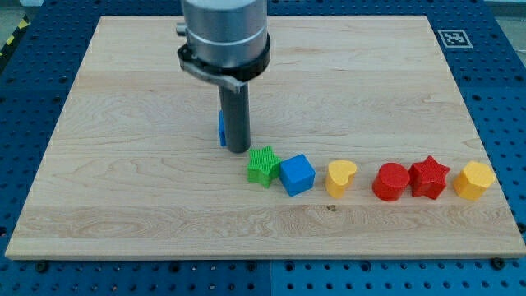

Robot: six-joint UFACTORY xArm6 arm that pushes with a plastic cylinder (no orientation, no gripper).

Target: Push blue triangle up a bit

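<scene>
My tip (237, 150) is down on the wooden board (123, 205), upper left of the green star (263, 165) and close to it without touching; no jaws on this rig, just the bare rod, holding nothing; blue triangle (221, 129) is mostly hidden behind the rod, only a thin blue sliver shows at the rod's left edge, so it sits up and left of the green star, right against my tip as far as I can tell; actual contact I cannot confirm from this view.

Rest of the row, all taken from the green star: blue cube (297, 174) touching its right side, slightly lower; yellow heart (340, 177) further right, small gap after the cube; red cylinder-like block (391, 182) well right; red star (429, 177) touching that one; yellow hexagon (474, 180) at the far right, near the board's edge.

No containers on the board; blocks lie directly on the wood.
</scene>
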